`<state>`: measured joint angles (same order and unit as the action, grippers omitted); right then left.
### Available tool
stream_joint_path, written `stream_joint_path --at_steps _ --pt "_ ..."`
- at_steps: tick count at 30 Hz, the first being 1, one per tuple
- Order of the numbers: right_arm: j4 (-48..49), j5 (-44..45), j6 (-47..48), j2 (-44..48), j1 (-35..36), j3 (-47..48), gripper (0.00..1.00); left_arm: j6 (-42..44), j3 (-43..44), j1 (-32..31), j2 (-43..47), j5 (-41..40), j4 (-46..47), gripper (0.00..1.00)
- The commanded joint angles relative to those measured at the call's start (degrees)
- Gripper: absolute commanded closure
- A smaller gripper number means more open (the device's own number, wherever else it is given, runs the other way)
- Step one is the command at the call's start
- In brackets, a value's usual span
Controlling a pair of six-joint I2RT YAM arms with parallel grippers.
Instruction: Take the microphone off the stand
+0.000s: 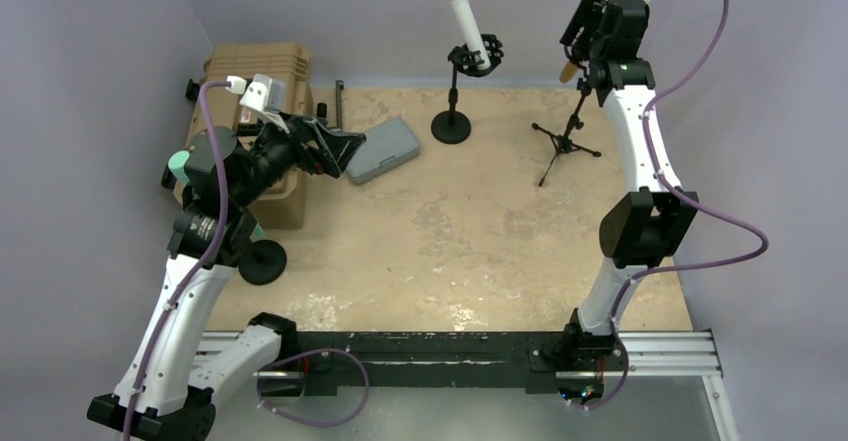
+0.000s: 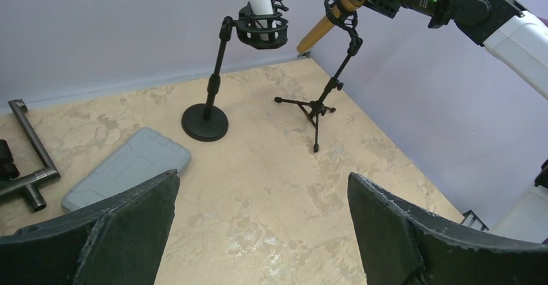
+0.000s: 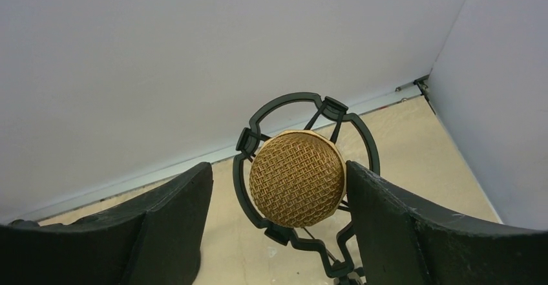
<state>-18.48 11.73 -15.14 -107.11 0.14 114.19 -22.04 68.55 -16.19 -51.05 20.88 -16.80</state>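
Lilac wall [image 3: 194,52] behind; gold microphone [image 3: 297,180] head between right pincer [image 3: 278,172] fingers, spread apart.

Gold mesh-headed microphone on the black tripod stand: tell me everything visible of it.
The gold microphone has a round woven-mesh head that looks metallic and a smooth gold barrel, which slants down out of the black ring-shaped shock mount holding it atop the black tripod stand. The right gripper straddles the head, jaws open, a gap showing on one side.
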Motion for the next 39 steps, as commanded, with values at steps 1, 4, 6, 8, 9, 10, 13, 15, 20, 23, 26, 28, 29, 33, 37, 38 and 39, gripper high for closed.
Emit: stream_joint_path --at_steps 1,4,6,8,9,10,13,15,20,23,26,28,29,33,37,38,39 --pt "0.88 2.06 0.89 -0.81 0.04 3.31 0.28 -1.16 0.05 0.1 -0.26 1.27 2.82 0.0" --pt "1.43 2.6 1.22 -0.77 0.03 2.55 0.29 -1.23 0.0 0.1 -0.46 1.31 2.82 0.0" --pt "1.27 3.21 1.53 -0.93 -0.02 2.53 0.31 -1.32 0.0 0.11 -0.57 1.35 2.82 0.0" --pt "1.07 3.73 1.75 -1.14 0.02 2.44 0.31 -1.34 -0.08 0.1 -0.63 1.44 2.82 0.0" --pt "1.02 3.89 1.93 -1.17 0.03 2.37 0.31 -1.4 -0.08 0.1 -0.68 1.45 2.89 0.0" --pt "1.07 3.91 2.16 -1.2 -0.01 2.34 0.32 -1.42 -0.05 0.15 -0.72 1.44 2.87 0.0" --pt "1.04 4.31 2.74 -1.3 0.01 2.66 0.34 -1.44 -0.08 0.15 -0.72 1.53 2.91 0.0" --pt "0.94 4.45 3.12 -1.34 -0.03 3.02 0.39 -1.48 -0.09 0.15 -0.73 1.53 2.91 0.0" --pt "-0.75 4.98 3.62 -2.01 0.03 5.72 0.61 -1.47 -0.03 0.1 -0.72 1.53 2.89 0.0" --pt "-1.93 5.1 4.08 -1.57 0.03 7.85 0.74 -1.58 -0.09 0.1 -0.81 1.57 2.91 0.0" --pt "-2.83 6.74 4.45 0.02 0.02 8.91 0.81 -1.76 -0.13 0.1 -0.76 1.83 2.99 0.0" --pt "-3.27 7.27 4.57 1.49 -0.01 8.99 0.83 -1.78 -0.15 0.1 -0.85 1.81 3.04 0.0" --pt "-3.56 7.57 4.71 2.32 0.03 9.03 0.84 -1.85 -0.14 0.1 -0.81 1.83 3.0 0.0" --pt "-4.86 8.23 5.44 5.59 0.0 9.37 0.85 -2.2 -0.18 0.1 -0.98 2.22 3.21 0.0" --pt "-5.27 7.84 5.82 9.92 0.03 7.98 0.86 -2.62 -0.26 0.02 -1.13 2.71 3.5 0.0" --pt "-4.76 7.54 5.82 11.04 0.02 7.19 0.86 -2.57 -0.26 -0.03 -1.16 2.71 3.52 0.0" --pt "-4.32 7.05 5.73 11.99 0.03 6.46 0.86 -2.52 -0.23 -0.14 -1.23 2.6 3.48 0.0"
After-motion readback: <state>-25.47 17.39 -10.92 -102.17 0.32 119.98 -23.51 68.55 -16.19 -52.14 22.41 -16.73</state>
